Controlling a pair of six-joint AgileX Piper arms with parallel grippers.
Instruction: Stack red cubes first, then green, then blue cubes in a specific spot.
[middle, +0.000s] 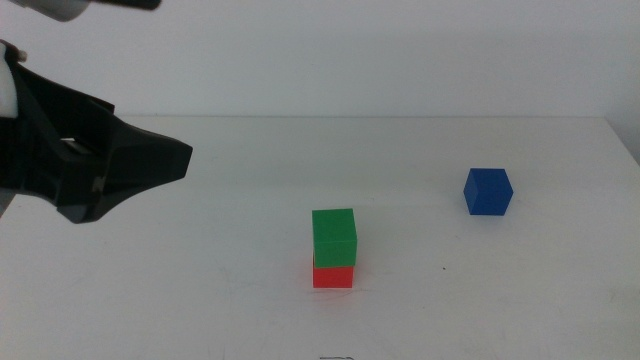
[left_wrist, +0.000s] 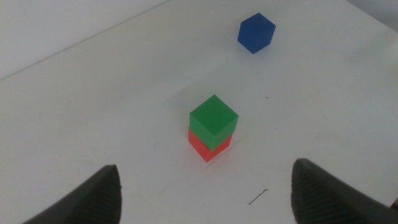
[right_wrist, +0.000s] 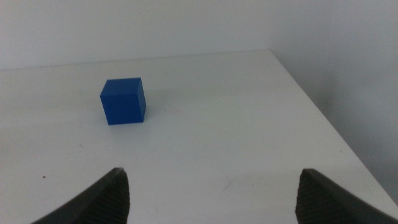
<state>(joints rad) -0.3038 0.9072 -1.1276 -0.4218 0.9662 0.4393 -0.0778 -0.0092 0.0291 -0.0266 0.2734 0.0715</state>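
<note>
Middle view: white table (middle: 200, 300), plain wall behind, nothing cluttering it. Green cube (middle: 334, 237) sits on top of red cube (middle: 333, 275), just below frame centre; green is turned slightly off the red's edges, so a strip of red shows below it. Blue cube (middle: 488, 191) stands alone at centre right, well apart from the stack, w/ bare tabletop between them. Nothing blocks either.

Left gripper (middle: 185, 160) comes in from the left edge at mid height, dark body filling the upper left, tip pointing right toward the stack but well short of it. In left wrist view its jaws stand wide apart w/ nothing between them, stack in frame centre, blue cube in upper right; a small dark mark (left_wrist: 258, 197) lies on the table near the jaws.

Right gripper (right_wrist: 214, 186) is out of the middle view. Right wrist view shows its jaws spread wide, holding nothing, blue cube at left of centre, table edge along the right.
</note>
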